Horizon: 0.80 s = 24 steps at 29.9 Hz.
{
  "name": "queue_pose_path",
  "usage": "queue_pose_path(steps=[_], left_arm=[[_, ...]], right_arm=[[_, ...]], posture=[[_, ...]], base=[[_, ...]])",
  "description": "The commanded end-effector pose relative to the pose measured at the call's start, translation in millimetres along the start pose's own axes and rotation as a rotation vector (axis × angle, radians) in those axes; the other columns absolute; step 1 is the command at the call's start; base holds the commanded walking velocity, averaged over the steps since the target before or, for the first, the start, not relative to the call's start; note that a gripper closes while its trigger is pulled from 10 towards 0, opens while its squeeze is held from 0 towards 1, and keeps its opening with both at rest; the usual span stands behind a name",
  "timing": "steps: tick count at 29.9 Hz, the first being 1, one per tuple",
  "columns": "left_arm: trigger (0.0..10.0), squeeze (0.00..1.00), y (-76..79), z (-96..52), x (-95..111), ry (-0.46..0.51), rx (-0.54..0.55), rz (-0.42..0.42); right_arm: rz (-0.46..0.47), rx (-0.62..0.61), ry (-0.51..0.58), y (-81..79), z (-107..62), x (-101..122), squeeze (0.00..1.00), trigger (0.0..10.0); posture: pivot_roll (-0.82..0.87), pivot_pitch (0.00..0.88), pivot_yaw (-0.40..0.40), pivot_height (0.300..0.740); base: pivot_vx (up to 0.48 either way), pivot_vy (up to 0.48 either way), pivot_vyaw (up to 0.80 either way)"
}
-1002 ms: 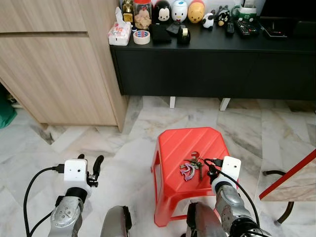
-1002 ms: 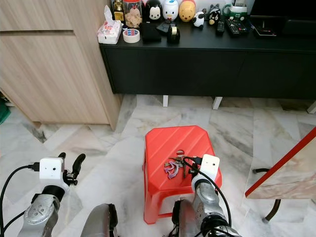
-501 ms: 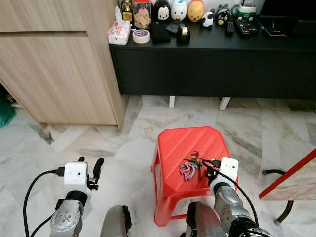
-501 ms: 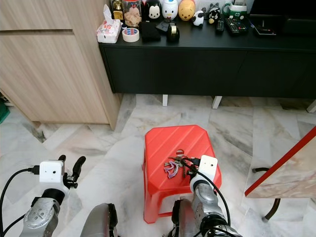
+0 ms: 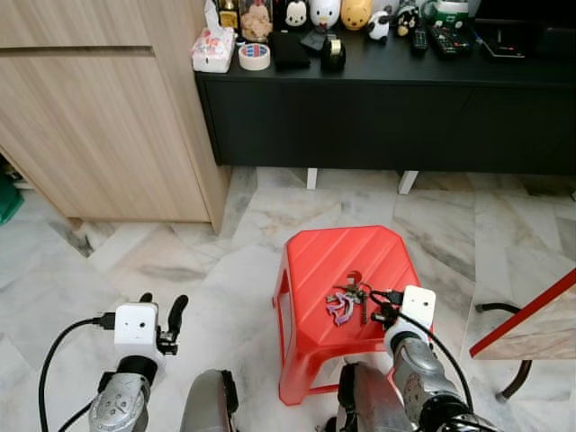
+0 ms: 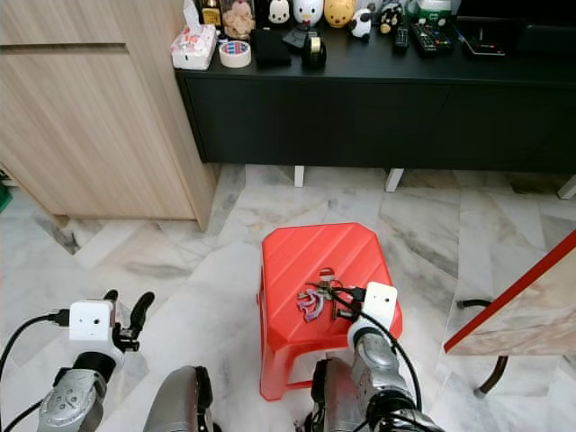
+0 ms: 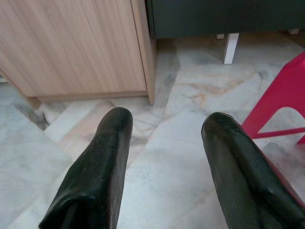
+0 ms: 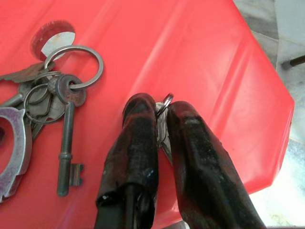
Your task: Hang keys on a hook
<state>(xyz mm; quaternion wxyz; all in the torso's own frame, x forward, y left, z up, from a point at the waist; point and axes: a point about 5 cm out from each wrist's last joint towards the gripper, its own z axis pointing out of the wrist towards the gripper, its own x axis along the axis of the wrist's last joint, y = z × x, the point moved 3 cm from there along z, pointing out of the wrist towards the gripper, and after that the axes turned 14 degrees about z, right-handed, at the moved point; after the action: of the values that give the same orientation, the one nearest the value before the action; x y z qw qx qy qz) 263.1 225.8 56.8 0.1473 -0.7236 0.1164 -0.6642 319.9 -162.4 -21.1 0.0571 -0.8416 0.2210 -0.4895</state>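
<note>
Several metal keys (image 8: pixel 52 102) on linked round rings are lying on the glossy, ribbed red plastic stool (image 5: pixel 319 261). Right end effector (image 8: pixel 162 119) is pinching one flat key between its matte black fingers. Left end effector (image 7: pixel 164 131) is hanging spread over veined marble floor (image 5: pixel 180 261).

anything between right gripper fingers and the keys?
Nothing: in the right wrist view, the right gripper fingers pinch one key of the keys on the red stool.

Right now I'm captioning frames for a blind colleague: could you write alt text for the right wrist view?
The right gripper is shut on a small key with a ring, above a red plastic stool. Beside it on the seat lies a bunch of keys on steel rings, including a long dark old-style key.
</note>
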Motion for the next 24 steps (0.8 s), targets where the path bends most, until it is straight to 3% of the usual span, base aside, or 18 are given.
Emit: queue_pose_path(steps=[1, 2, 3, 8, 18, 24], left_arm=[[10.0, 0.0, 1.6, -4.6, -2, -0.02, -0.011, 0.017], [10.0, 0.0, 1.6, -5.0, -2, -0.021, -0.011, 0.018], [10.0, 0.0, 1.8, -5.3, -3, -0.022, -0.011, 0.018], [10.0, 0.0, 1.9, -6.3, -3, -0.026, -0.013, 0.02], [10.0, 0.0, 1.1, -5.6, -4, -0.032, -0.014, 0.024], [10.0, 0.0, 0.4, -0.5, -4, -0.032, -0.01, 0.026]], right_arm=[[-0.005, -0.012, -0.041, 2.9, -1.7, -10, 0.0, 1.3], [-0.005, -0.011, -0.041, 2.7, -1.7, -10, 0.0, 1.3], [-0.006, -0.008, -0.041, 1.5, -1.7, -10, 0.0, 0.4], [-0.013, 0.004, -0.039, -1.9, -1.5, -10, 0.0, 0.0], [-0.015, 0.016, -0.024, -4.5, -1.5, -8, 0.0, 0.0], [-0.056, 0.076, 0.077, -12.5, -2.0, 7, 0.0, 0.0]], posture=[[0.1, 0.214, -0.033, 0.598], [0.1, 0.214, -0.033, 0.598], [0.1, 0.216, -0.033, 0.598], [0.1, 0.218, -0.031, 0.598], [0.11, 0.211, -0.029, 0.598], [0.11, 0.173, -0.03, 0.598]], base=[[0.0, 0.0, 0.0], [0.0, 0.0, 0.0], [0.0, 0.0, 0.0], [0.0, 0.0, 0.0], [0.0, 0.0, 0.0], [0.0, 0.0, 0.0]])
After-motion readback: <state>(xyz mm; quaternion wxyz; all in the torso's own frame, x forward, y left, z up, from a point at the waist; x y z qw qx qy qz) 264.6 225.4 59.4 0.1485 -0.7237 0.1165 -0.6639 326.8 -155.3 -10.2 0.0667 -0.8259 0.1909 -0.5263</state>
